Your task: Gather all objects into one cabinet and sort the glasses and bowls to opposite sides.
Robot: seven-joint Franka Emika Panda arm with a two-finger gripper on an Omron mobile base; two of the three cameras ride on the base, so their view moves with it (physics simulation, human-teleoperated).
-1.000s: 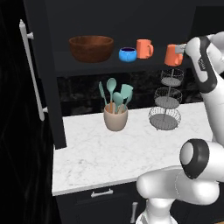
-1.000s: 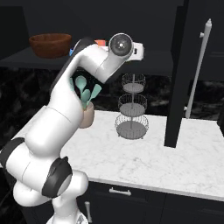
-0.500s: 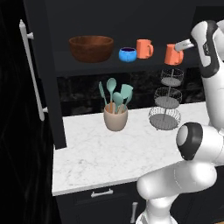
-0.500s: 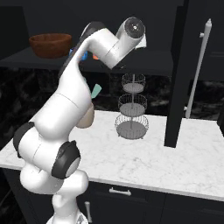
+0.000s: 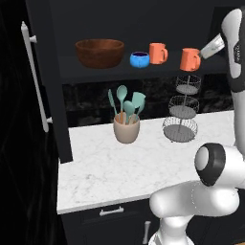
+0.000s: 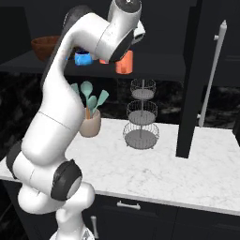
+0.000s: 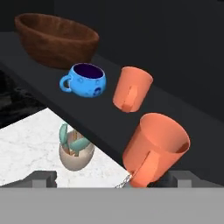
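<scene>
The gripper (image 5: 206, 50) has drawn back from the near mug (image 5: 189, 59), jaws wide and empty, leaving two mugs, a blue cup and a brown (image 5: 99, 52) bowl on the black cabinet shelf (image 5: 95, 72) above the marble counter (image 5: 110, 167).

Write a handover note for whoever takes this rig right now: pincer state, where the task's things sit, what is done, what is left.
Pincer: open, holding nothing, just right of the near orange mug.
Cabinet shelf, left to right: brown bowl, blue cup, far orange mug, near orange mug.
Done: all four sit in one cabinet, bowl left, mugs right.
Left: apparently only backing the arm away; the door stands open.
</scene>
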